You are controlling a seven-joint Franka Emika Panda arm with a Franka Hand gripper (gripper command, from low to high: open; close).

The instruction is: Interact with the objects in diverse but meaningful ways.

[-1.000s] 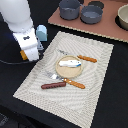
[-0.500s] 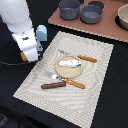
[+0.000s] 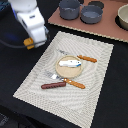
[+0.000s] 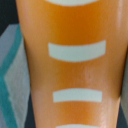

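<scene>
Hovering just left of the far-left corner of the woven placemat, arm's white body hides the claw from the exterior view; only a yellow-orange piece shows at its lower end. Wrist view filled by an orange surface with pale bars, read as the ridged bread loaf, pressed close to the lens; likely clamped in the claw, grey fingers showing at both sides, though grip not confirmed. Silver fish lying on the round tan plate at mat centre. Orange-handled knife just beyond the plate, orange-handled fork just on its near side, red-brown sausage touching or nearly touching the fork's handle. Grey bowls on the tan board at the far side, well apart from the arm. Judged step: carrying the loaf to a set-down spot. Best done by choosing bare mat to the left of the plate, clear of sausage and cutlery, lowering slowly because the wrist view is blocked, keeping the loaf level, releasing only once it rests on the mat, then lifting straight up. Blue-green edge beside the loaf in the wrist view: not identifiable.
</scene>
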